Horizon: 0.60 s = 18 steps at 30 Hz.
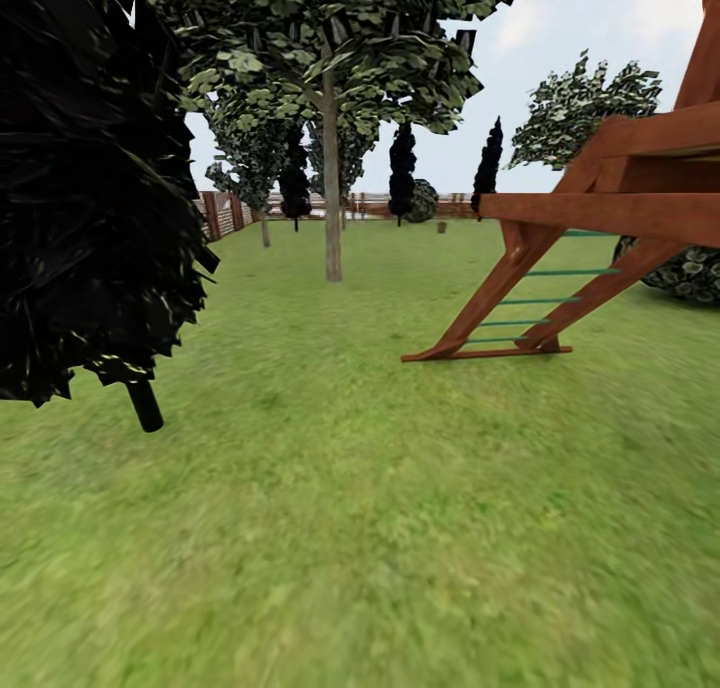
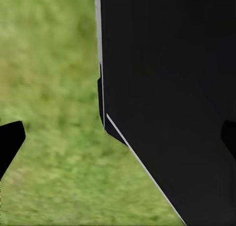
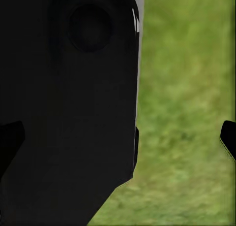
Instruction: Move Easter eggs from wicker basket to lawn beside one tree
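Observation:
The lawn spreads out ahead of me in the head view. A tall tree with a bare grey-brown trunk and a broad leafy crown stands on it at mid distance, slightly left of centre. The Easter eggs and the wicker basket are out of view. In the left wrist view my left gripper is open, its dark fingertips wide apart over grass and a black part of my own body. My right gripper is open too, holding nothing, its fingertips at the frame's edges.
A dark cypress looms close on the left, its stem in the grass. A red-brown wooden play frame with green rungs stands to the right. A slatted fence, more cypresses and a small brown thing lie far back.

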### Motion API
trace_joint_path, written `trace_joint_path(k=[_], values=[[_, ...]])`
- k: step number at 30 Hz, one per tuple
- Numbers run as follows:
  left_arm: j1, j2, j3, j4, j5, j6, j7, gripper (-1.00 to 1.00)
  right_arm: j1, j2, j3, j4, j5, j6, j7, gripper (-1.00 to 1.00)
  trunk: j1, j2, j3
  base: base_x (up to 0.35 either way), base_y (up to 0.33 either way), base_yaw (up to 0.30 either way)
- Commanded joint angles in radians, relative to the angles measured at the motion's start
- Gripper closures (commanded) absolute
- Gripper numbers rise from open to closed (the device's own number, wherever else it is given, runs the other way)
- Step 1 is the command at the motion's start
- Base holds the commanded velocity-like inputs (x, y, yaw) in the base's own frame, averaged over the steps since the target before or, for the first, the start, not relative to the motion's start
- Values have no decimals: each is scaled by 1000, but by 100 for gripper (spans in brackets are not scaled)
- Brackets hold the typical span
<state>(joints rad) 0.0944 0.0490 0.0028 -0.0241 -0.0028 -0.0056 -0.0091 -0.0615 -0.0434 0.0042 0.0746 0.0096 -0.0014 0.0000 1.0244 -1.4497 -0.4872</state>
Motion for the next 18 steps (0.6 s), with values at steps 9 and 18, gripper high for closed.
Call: trace_joint_path(k=[9, 18], values=[[1, 0, 0, -2, 0, -1, -1, -100, -1, 0, 0, 2, 1, 0, 0, -100, 1, 0, -1, 336, 0, 5], [1, 0, 0, -2, 1, -1, -1, -100, -1, 0, 0, 2, 1, 0, 0, -100, 1, 0, -1, 336, 0, 0]])
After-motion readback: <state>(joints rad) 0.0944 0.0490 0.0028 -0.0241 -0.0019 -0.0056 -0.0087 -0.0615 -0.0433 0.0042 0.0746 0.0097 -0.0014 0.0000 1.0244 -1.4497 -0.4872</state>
